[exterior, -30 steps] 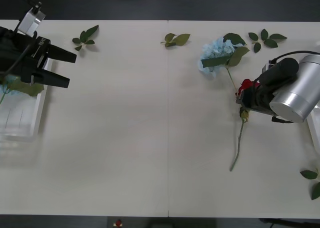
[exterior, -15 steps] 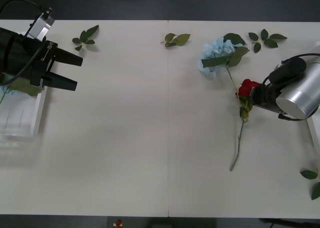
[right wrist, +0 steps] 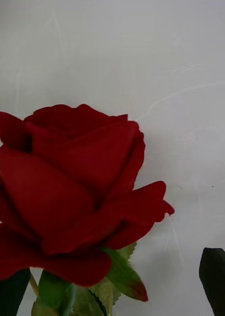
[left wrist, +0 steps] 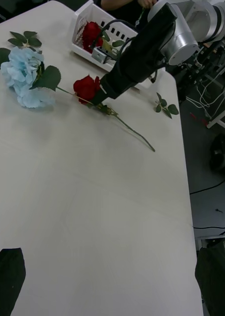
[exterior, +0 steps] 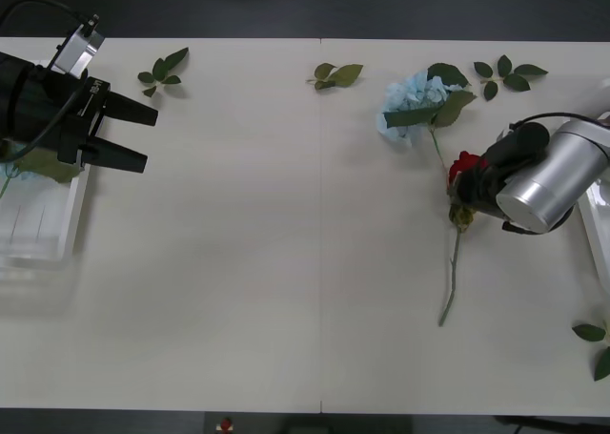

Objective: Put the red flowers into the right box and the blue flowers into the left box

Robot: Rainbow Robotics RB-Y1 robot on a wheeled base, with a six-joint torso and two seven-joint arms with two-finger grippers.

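**Right gripper at a red rose**

The white surface (exterior: 238, 262) carries the flowers. The left box (exterior: 43, 226) sits at its left edge, the left gripper (exterior: 143, 136) spread beside it. The right box (left wrist: 100, 34) holds one rose. The right gripper (exterior: 464, 192) is open just under the red rose (exterior: 464, 166) head. A blue flower (exterior: 412, 100) lies nearby.

White table (exterior: 238, 262) made of two joined panels, a thin seam running down the middle in the front view. Dark floor (exterior: 286, 5) beyond the far edge. Left wrist view: grey floor (left wrist: 211, 148) beside the table, with black cables (left wrist: 208, 190) on it.
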